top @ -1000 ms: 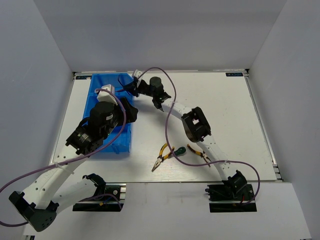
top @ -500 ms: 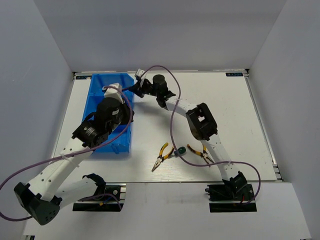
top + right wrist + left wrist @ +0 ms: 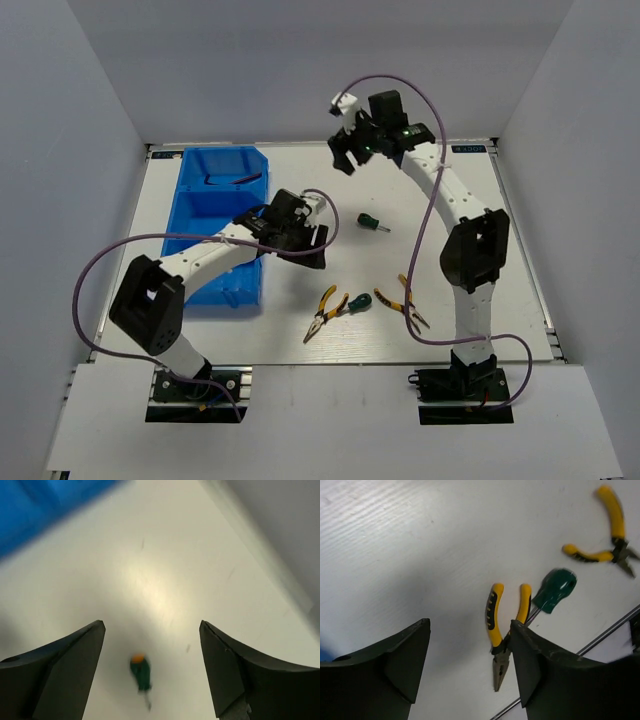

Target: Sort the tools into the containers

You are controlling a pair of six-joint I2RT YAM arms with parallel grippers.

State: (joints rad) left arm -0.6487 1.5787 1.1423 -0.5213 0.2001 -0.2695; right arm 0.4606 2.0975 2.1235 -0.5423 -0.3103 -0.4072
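Left gripper no longer over blue bins [image 3: 225, 298], swung right. Left gripper [image 3: 469, 630] over white table [image 3: 480, 250] just beside bins' right wall, jaws wide, nothing between. Right arm gone from bins' far end, now raised near table's far edge. Right gripper [image 3: 152, 630] gaping, empty. Green screwdriver [image 3: 372, 222] newly in view on table between grippers. Grey walls around. Near front edge, left to right: yellow-handled pliers [image 3: 325, 312], second green screwdriver [image 3: 358, 302] just beside, second pliers [image 3: 402, 303].
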